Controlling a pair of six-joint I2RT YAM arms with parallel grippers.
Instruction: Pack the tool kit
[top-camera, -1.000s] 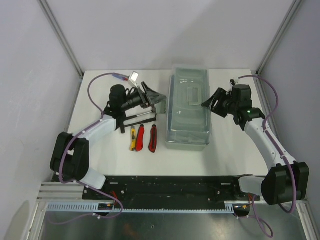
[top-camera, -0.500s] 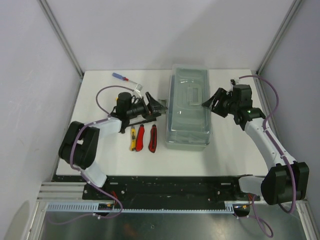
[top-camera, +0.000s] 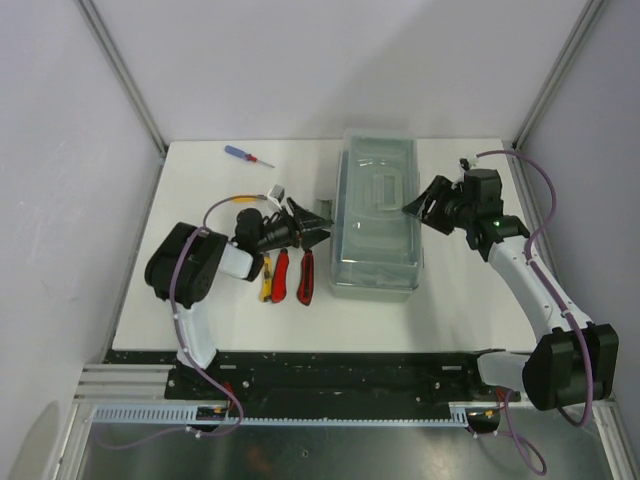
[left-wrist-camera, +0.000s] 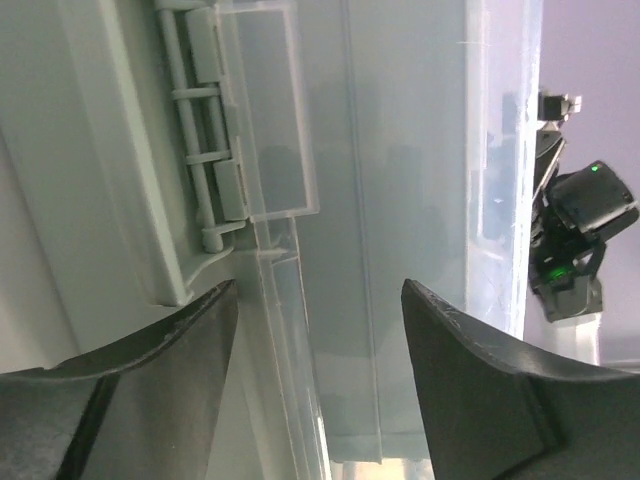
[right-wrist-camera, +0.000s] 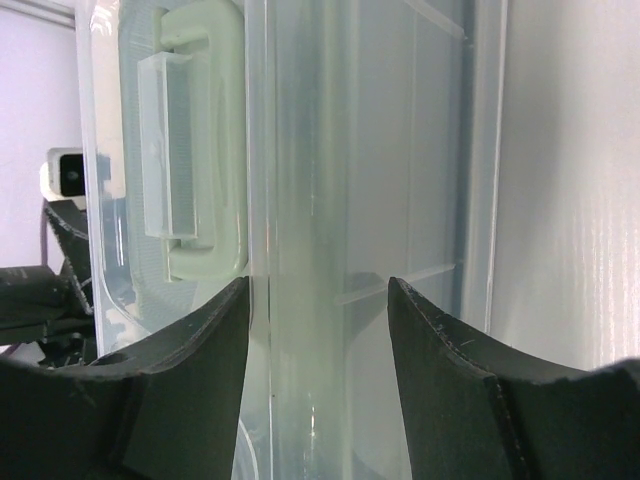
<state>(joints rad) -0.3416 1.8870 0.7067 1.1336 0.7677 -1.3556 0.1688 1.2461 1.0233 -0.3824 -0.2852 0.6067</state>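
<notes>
The left jaws stand apart, holding nothing. The left gripper (top-camera: 318, 222) is just beside the toolbox's (top-camera: 378, 250) left wall, and the right gripper (top-camera: 412, 208) grips its right lid edge. The knives (top-camera: 285, 275) lie just left of the toolbox, not yet packed. A lopsided pull on the lid could skid the box onto them.

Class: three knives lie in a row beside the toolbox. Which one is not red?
The yellow knife, leftmost and farthest from the toolbox; the middle knife and right knife are red.
</notes>
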